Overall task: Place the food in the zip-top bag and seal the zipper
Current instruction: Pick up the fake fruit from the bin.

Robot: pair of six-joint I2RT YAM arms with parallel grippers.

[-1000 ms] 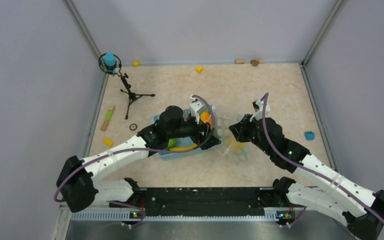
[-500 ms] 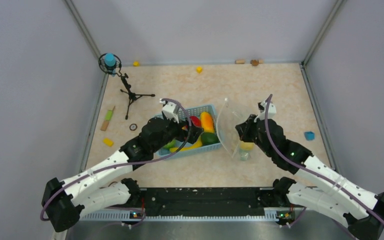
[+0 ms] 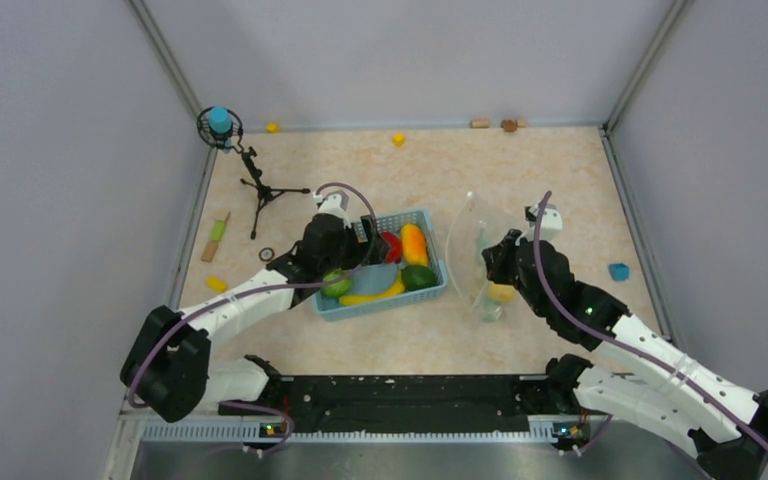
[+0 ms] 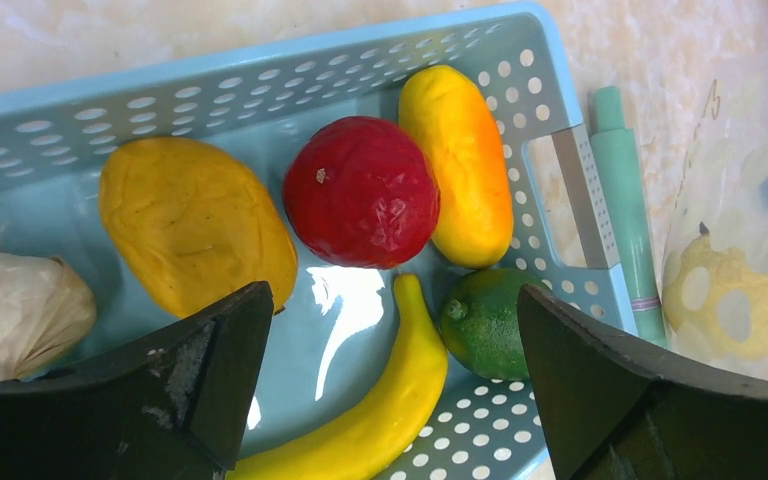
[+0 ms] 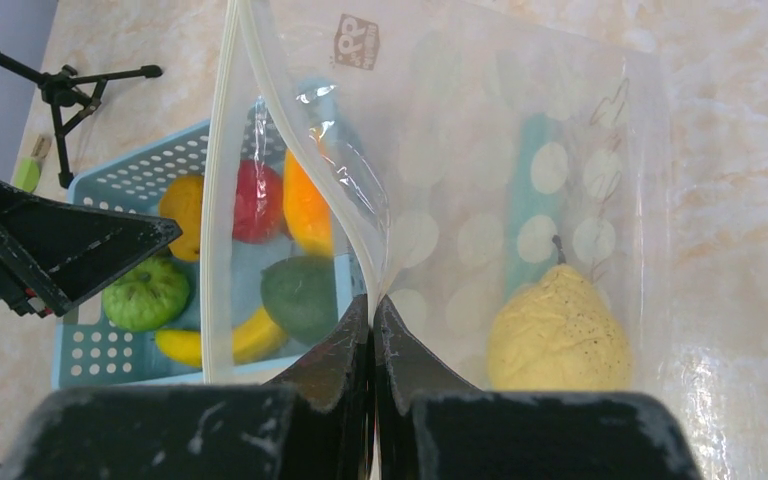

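Pale marbled table [image 3: 520, 170] lies beneath two robot arms: the right gripper [image 5: 372, 310], clamped on the zipper [image 5: 222, 200], holds the zip-top bag [image 5: 480, 150] upright, mouth gaping toward the light-blue basket [image 4: 260, 75], apparently for loading; one yellow fruit [image 5: 558, 335] already lies inside. The left gripper [image 4: 395, 300] hangs wide open and empty above the remaining food [image 4: 360, 190], seemingly poised to pick. A small brown logo [image 5: 357, 40] near the bag's rim is unreadable.
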